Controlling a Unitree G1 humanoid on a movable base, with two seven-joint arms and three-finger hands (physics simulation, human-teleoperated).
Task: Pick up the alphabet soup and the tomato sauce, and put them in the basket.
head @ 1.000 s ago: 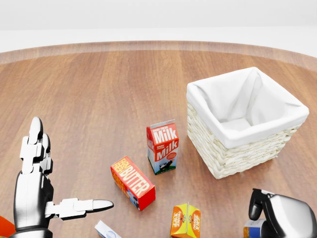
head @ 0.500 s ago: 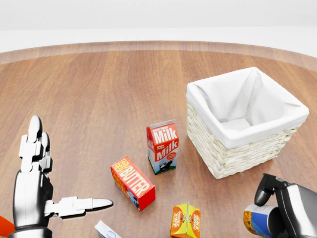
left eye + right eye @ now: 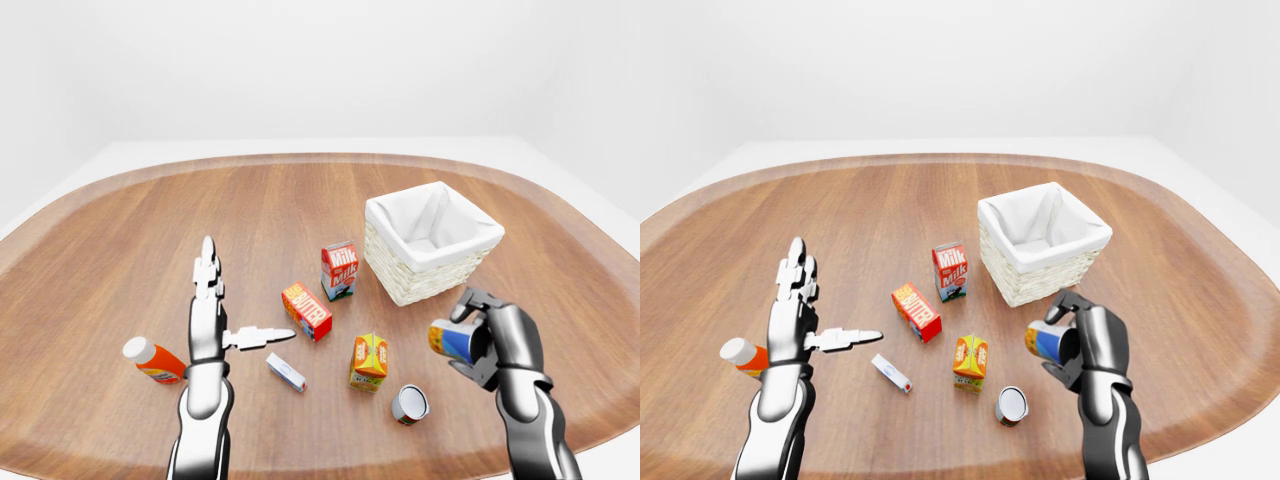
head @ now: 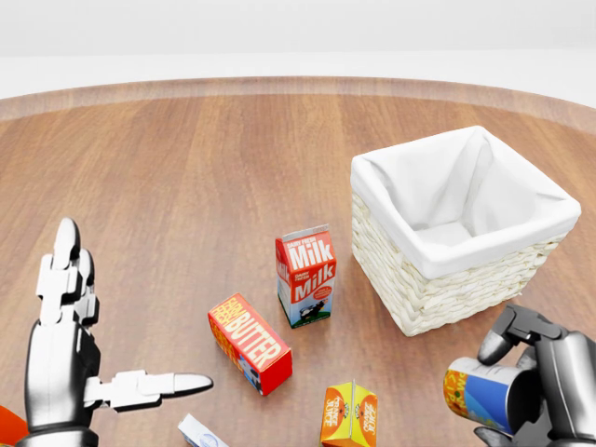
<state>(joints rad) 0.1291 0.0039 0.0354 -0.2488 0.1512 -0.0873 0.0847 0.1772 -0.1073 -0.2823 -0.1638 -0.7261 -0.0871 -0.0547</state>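
The alphabet soup (image 4: 480,395) was clasped sideways in the right hand (image 4: 549,386), higher in the head view than a second before, just below the basket (image 4: 447,279). The tomato sauce (image 3: 410,404) lay on the round wooden table (image 3: 150,230) in a white room, visible only in the eye views. The left hand (image 3: 208,320) hovered, fingers spread, holding nothing.

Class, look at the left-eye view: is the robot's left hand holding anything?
No. The left hand is open above the table, fingers spread, with nothing between them; only the right hand grips a can.
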